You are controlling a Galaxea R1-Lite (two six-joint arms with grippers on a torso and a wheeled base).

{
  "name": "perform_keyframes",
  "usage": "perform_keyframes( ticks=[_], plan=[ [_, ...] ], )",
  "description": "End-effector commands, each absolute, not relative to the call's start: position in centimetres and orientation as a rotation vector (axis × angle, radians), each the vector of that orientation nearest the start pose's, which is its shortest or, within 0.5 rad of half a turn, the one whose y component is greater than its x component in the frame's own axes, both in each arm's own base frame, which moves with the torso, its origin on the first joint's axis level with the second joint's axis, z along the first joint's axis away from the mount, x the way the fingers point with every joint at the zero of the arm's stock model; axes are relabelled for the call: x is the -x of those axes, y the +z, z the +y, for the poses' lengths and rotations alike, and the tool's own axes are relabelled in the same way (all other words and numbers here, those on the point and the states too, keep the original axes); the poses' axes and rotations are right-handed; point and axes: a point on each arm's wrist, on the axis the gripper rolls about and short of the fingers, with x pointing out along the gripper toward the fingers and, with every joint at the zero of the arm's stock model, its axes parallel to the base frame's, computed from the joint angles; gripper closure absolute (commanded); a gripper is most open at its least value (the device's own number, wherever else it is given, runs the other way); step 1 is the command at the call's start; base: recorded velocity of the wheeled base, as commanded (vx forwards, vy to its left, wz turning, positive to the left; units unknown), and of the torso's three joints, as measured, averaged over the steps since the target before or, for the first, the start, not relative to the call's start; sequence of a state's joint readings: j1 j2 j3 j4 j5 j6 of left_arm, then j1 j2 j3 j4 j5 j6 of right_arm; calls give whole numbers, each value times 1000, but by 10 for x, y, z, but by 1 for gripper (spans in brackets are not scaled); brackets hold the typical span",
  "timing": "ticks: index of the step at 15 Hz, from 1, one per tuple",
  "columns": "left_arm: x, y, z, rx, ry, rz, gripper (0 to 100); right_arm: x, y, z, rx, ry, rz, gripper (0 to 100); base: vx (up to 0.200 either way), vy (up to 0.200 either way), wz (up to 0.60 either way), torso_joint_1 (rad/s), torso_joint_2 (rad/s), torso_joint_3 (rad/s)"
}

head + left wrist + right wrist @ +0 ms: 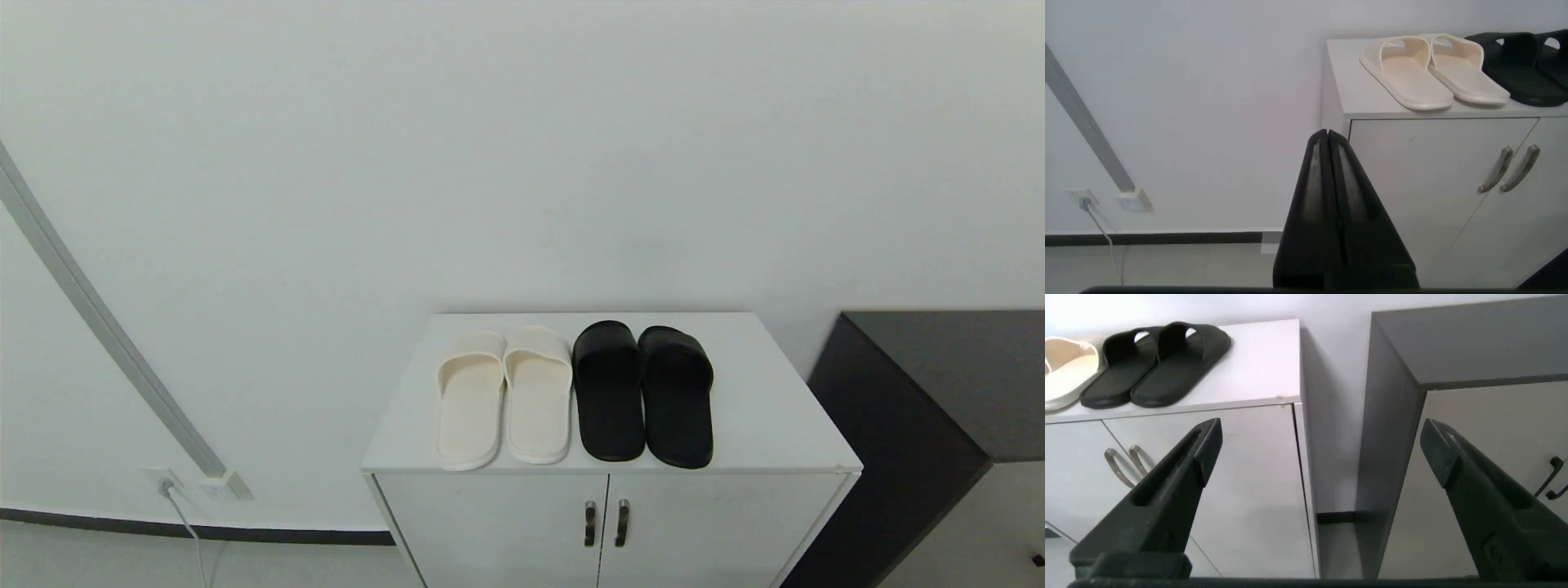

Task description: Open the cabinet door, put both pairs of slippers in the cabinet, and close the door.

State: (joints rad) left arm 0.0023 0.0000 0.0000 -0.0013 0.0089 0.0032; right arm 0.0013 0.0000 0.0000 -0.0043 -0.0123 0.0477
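Observation:
A white cabinet [784, 416] stands against the wall with both doors closed; two metal handles [605, 523] meet at the middle. On its top lie a cream pair of slippers [504, 398] on the left and a black pair of slippers [643, 394] on the right, toes to the wall. My left gripper [1328, 139] is shut and empty, low in front of the cabinet's left side [1429, 171], below the cream slippers [1436, 69]. My right gripper [1319, 445] is open and empty, off the cabinet's right front corner [1286, 400], with the black slippers [1155, 351] and the handles [1123, 465] in its view.
A dark grey cabinet [939, 408] stands close to the right of the white one, with a narrow gap between them. On the left wall are a slanted cable duct [98, 318], a socket with a plugged white cord [167, 487], and bare floor below.

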Motion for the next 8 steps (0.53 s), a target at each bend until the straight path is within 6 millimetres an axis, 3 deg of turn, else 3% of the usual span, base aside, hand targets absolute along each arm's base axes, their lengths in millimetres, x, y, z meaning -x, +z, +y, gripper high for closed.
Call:
perform_keyframes(
  ticks=[1, 6, 7, 8],
  plan=[
    [23, 76, 0, -3, 12, -2, 100, 23, 76, 0, -44, -6, -3, 0, 0, 0, 0, 0, 0, 0],
    [23, 76, 0, -3, 12, -2, 100, 22, 77, 0, 3, 21, 5, 0, 0, 0, 0, 0, 0, 0],
    [23, 76, 0, -3, 12, -2, 100, 23, 109, 0, -34, 34, -26, 0, 0, 0, 0, 0, 0, 0],
    [23, 76, 0, -3, 11, -2, 100, 21, 126, 0, -60, 45, -19, 0, 0, 0, 0, 0, 0, 0]
  ],
)
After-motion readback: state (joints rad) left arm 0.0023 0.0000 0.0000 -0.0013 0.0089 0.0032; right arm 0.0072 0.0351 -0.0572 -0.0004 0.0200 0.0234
